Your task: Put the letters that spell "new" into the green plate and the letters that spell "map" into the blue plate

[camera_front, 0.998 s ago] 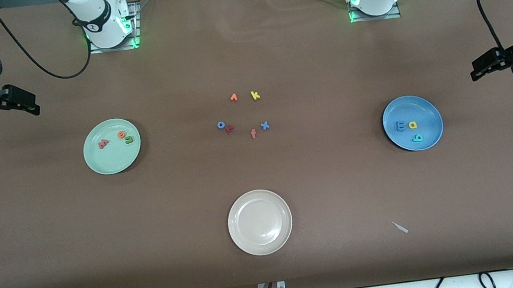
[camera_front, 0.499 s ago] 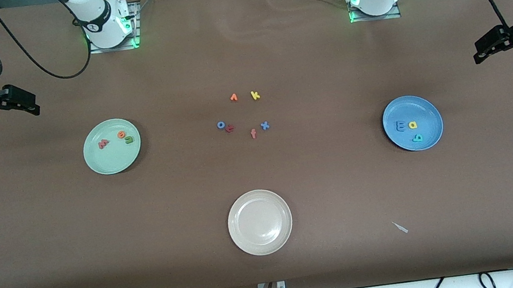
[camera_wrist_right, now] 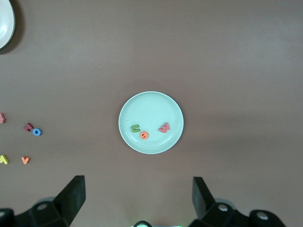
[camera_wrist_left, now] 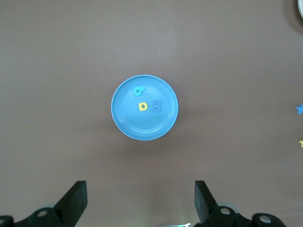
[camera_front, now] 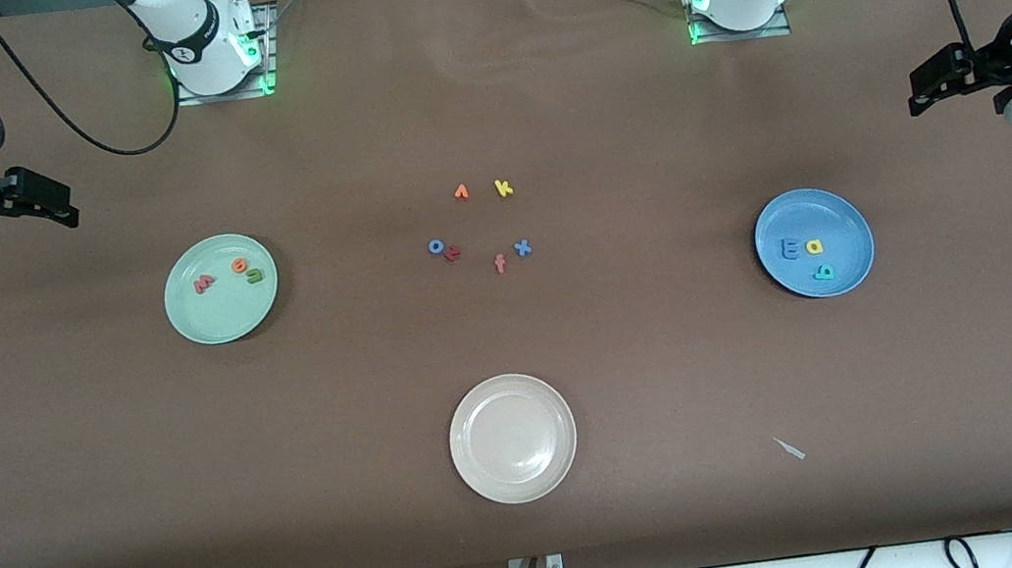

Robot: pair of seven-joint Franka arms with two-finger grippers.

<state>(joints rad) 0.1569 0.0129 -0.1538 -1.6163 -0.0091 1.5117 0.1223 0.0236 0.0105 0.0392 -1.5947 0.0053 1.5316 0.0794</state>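
Both arms are cut off by the front view's side edges, so only their wrists and claws show. In each wrist view only the two fingertips of that arm's own claw are visible.

The left claw (camera_front: 919, 89) is up over the desk's edge at the left arm's end, its fingers (camera_wrist_left: 75, 201) spread wide with nothing between them. The blue plate (camera_front: 844, 222) lies on the desk near that end, well apart from the claw. In it lie the blue m (camera_front: 790, 249), the yellow a (camera_front: 814, 248) just beside it, and the teal p (camera_front: 822, 272), the one of the three nearest the front camera.

The right claw (camera_front: 65, 209) is up over the desk's edge at the right arm's end, also wide open and empty, fingers (camera_wrist_right: 73, 194) apart. The green plate (camera_front: 215, 325) lies near that end, well apart from the claw. It holds the pinkish-red w (camera_front: 204, 285), the orange e (camera_front: 239, 265) and the olive-green n (camera_front: 254, 276), the e and n close together.

Loose letters lie around the middle of the desk: an orange v (camera_front: 460, 192), a yellow k (camera_front: 503, 188), a blue o (camera_front: 435, 246) touching a dark red letter (camera_front: 453, 253) too small to read, a pink f (camera_front: 500, 264) and a blue x (camera_front: 522, 247). A cream-white plate (camera_front: 495, 484) lies toward the desk's edge nearest the front camera, with a small pale scrap (camera_front: 791, 448) farther toward the left arm's end.
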